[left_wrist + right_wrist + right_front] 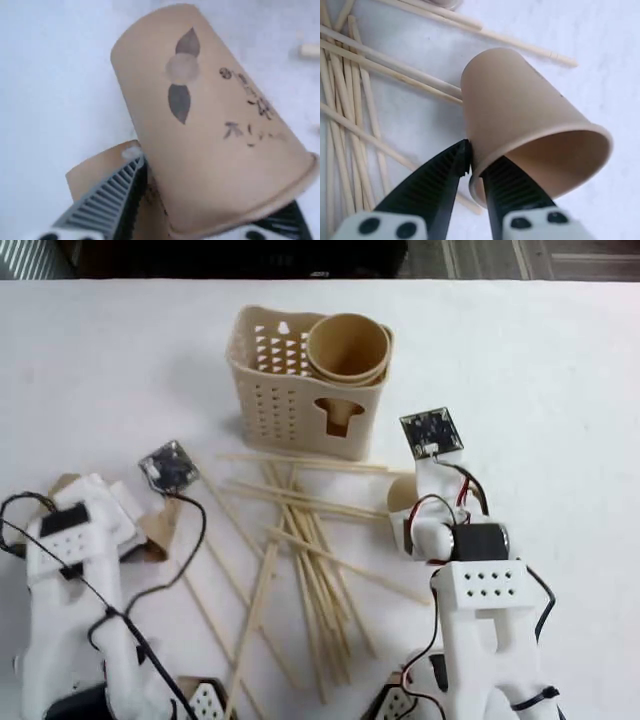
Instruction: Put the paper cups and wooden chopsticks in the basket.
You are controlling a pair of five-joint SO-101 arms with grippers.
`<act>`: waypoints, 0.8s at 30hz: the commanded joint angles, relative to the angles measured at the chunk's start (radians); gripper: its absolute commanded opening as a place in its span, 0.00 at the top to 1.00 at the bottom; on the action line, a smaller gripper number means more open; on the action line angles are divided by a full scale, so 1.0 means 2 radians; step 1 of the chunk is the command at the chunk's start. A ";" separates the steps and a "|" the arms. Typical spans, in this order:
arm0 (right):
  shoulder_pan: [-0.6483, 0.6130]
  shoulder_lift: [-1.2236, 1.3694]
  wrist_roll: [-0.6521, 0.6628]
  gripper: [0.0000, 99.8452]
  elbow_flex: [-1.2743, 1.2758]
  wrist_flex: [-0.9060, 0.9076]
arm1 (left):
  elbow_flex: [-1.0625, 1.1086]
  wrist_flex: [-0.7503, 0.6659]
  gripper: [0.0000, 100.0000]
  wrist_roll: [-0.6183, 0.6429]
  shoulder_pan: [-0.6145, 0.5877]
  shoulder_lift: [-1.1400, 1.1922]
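Right of the chopsticks (300,560), my right claw (474,162) is pinching a cup (520,110) by the rim, closed on its wall. Left claw (215,205) is sitting at a second cup (200,115); can't tell its grip. Next, I'm reckoning: lift, carry over basket (270,400), release.

The plain paper cup (520,110) pinched between the right fingers (435,185) was smooth, matt tan paper inside and out. Those fingers were black plastic, ribbed on their inner faces, with a slight sheen. The printed paper cup (210,130) between the left fingers (107,195), one of them ribbed grey plastic, looked equally matt. The chopsticks (310,560) were pale bare wood, the basket (290,400) smooth cream plastic, the tabletop (550,370) matt white.
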 commanded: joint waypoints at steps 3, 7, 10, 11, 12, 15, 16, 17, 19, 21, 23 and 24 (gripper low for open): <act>0.005 -0.005 0.005 0.98 -0.002 -0.007 | 0.067 -0.028 0.83 0.075 0.049 -0.135; 0.006 -0.005 0.005 0.98 -0.002 -0.007 | 0.104 -0.028 0.89 0.118 0.066 -0.234; 0.006 -0.005 0.005 0.98 -0.002 -0.007 | 0.119 -0.011 0.95 0.130 0.076 -0.296; 0.006 -0.005 0.005 0.98 -0.002 -0.007 | 0.119 0.004 0.97 0.135 0.079 -0.316; 0.006 -0.005 0.005 0.98 -0.002 -0.007 | 0.116 0.021 0.98 0.142 0.082 -0.334; 0.006 -0.005 0.005 0.98 -0.002 -0.007 | 0.079 0.104 0.98 0.159 0.095 -0.374; 0.007 -0.005 0.005 0.98 -0.002 -0.007 | 0.058 0.133 0.98 0.164 0.101 -0.381; 0.007 -0.005 0.005 0.98 -0.002 -0.007 | 0.035 0.162 0.98 0.173 0.106 -0.384; 0.007 -0.005 0.005 0.98 -0.002 -0.007 | -0.015 0.210 0.98 0.193 0.118 -0.385; 0.007 -0.005 0.005 0.98 -0.002 -0.007 | -0.058 0.246 0.98 0.213 0.130 -0.385; 0.007 -0.005 0.005 0.98 -0.002 -0.007 | -0.098 0.278 0.98 0.232 0.145 -0.384; 0.007 -0.005 0.005 0.98 -0.002 -0.007 | -0.117 0.292 0.98 0.242 0.154 -0.384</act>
